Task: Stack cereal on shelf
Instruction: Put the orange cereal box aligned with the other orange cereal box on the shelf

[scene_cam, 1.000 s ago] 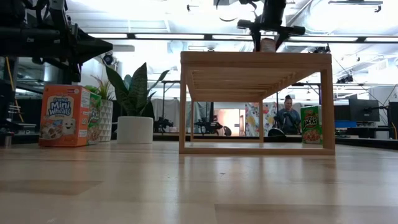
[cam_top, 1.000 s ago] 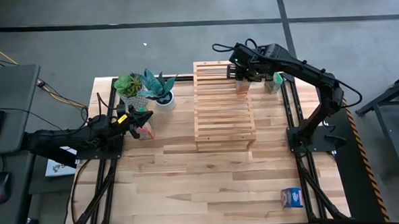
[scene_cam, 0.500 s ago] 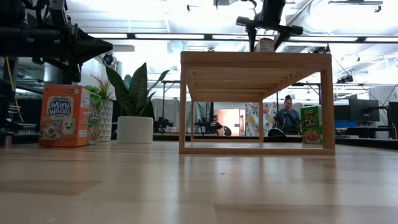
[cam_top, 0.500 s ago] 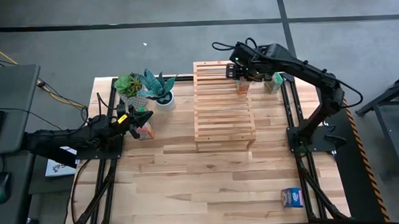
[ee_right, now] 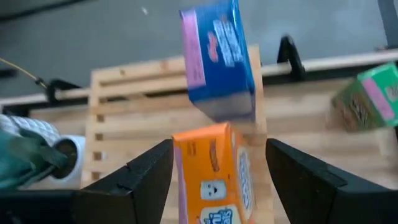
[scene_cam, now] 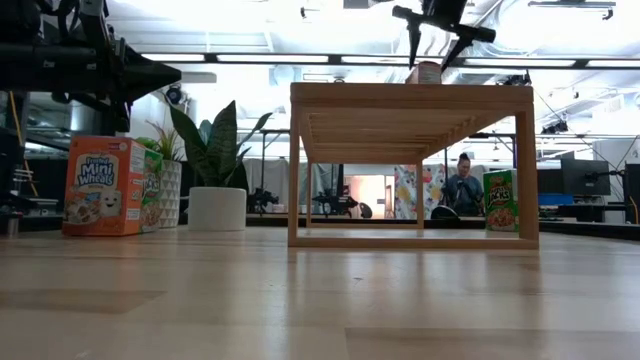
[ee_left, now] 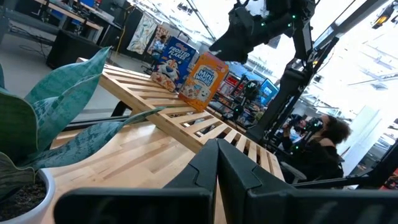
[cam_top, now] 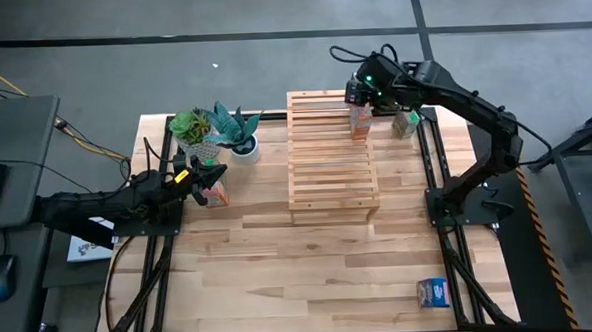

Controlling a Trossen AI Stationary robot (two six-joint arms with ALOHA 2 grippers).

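Observation:
The shelf [cam_top: 331, 159] stands at mid-table. On its far right corner an orange cereal box [ee_right: 214, 168] and a blue one [ee_right: 217, 56] stand upright next to each other; both also show in the left wrist view, the orange box [ee_left: 205, 78] beside the blue box [ee_left: 173, 62]. My right gripper [ee_right: 219, 144] hovers open above them, a finger on either side of the orange box, touching nothing. In the low view the right gripper's fingertips hang level with the box top [scene_cam: 428, 72]. My left gripper [ee_left: 217, 162] rests shut at the table's left, near another orange box [cam_top: 214, 196].
A green cereal box [cam_top: 404, 124] stands on the table just right of the shelf. A further blue box [cam_top: 434, 293] lies near the front right corner. Two potted plants [cam_top: 209, 130] stand far left of the shelf. A person sits in the room behind [scene_cam: 463, 185].
My right gripper has risen from the orange box on the shelf and drawn back toward the table's far edge. The box stays standing on the shelf top.

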